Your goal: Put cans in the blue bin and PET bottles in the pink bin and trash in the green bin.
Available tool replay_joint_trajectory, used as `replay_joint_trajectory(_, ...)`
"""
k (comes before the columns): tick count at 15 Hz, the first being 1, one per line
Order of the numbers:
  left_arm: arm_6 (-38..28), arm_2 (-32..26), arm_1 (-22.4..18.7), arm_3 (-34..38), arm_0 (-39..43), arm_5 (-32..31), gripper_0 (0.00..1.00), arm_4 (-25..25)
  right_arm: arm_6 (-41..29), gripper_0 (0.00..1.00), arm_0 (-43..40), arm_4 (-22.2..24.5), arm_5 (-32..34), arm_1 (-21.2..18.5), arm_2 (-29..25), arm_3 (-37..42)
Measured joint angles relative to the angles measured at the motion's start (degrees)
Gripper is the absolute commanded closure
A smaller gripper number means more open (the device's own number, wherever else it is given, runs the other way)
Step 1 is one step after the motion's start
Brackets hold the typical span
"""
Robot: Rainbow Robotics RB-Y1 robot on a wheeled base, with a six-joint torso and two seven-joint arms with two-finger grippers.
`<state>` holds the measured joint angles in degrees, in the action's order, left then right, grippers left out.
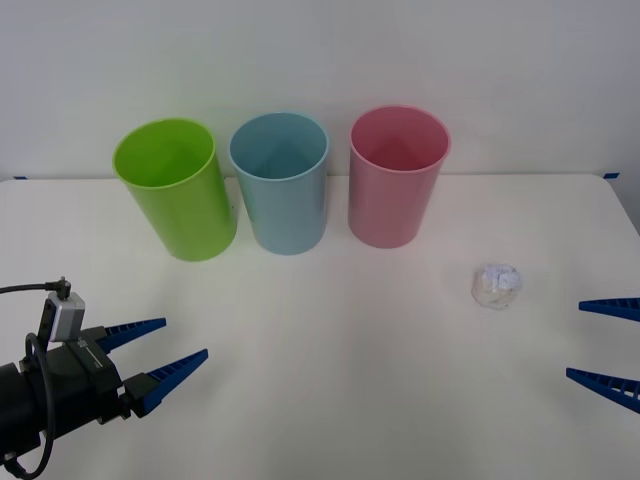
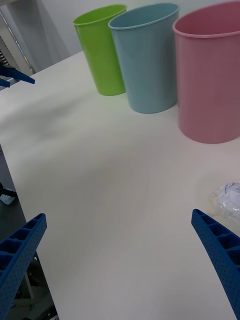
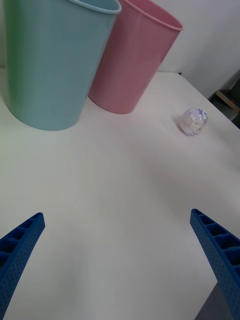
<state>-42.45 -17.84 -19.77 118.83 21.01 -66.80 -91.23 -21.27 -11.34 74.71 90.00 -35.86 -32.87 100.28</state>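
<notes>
Three tumbler-shaped bins stand in a row at the back of the white table: the green bin (image 1: 178, 188) (image 2: 102, 47) on the left, the blue bin (image 1: 282, 180) (image 2: 147, 57) (image 3: 50, 60) in the middle, the pink bin (image 1: 395, 175) (image 2: 210, 75) (image 3: 132, 57) on the right. The trash (image 1: 496, 286) (image 3: 193, 121) (image 2: 229, 197), a small crumpled whitish ball, lies in front of and to the right of the pink bin. My right gripper (image 1: 608, 345) (image 2: 120, 260) stands open at the table's right edge, just right of the trash. My left gripper (image 1: 160, 352) (image 3: 117, 255) is open at the front left, holding nothing.
The table's far edge (image 1: 520, 176) meets a white wall behind the bins. A wide stretch of bare table (image 1: 330, 350) lies between the two grippers.
</notes>
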Motion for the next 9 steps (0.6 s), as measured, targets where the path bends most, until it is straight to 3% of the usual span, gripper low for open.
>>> replay_joint_trajectory(9, 0.0, 0.0, 0.0, 0.0, 0.0, 0.0, 0.00, 0.0, 0.0, 0.00, 0.0, 0.0, 0.0, 0.0, 0.0, 0.0)
